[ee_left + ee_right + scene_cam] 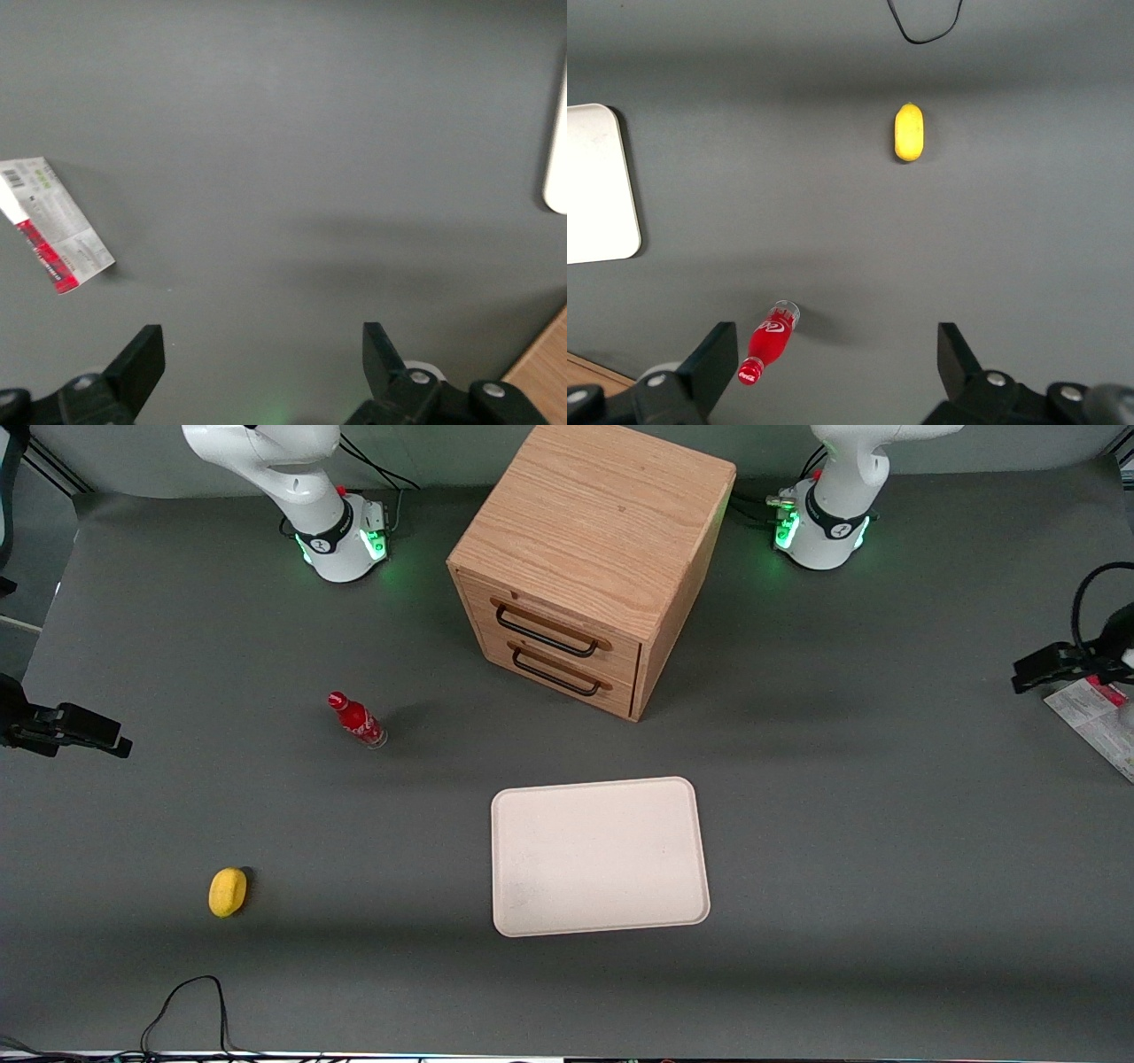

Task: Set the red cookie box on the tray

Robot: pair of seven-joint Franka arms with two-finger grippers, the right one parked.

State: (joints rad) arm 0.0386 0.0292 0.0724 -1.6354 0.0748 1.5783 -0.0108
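Grey tabletop (886, 824) lies bare between red cookie box (55, 223) and tray (599, 856); spread gripper (257, 363) hovers.

One box (55, 224), one tray (599, 856), one pincer (261, 365)

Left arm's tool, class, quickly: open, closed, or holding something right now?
Tool: open, holding nothing, hovering over bare table; the red cookie box lies apart from it.

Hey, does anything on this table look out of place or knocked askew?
Nothing spilled or damaged. The flat red-edged cookie box lies at the working arm's table edge, well away from the cream-white tray. The open pincer hovers above bare table near it.
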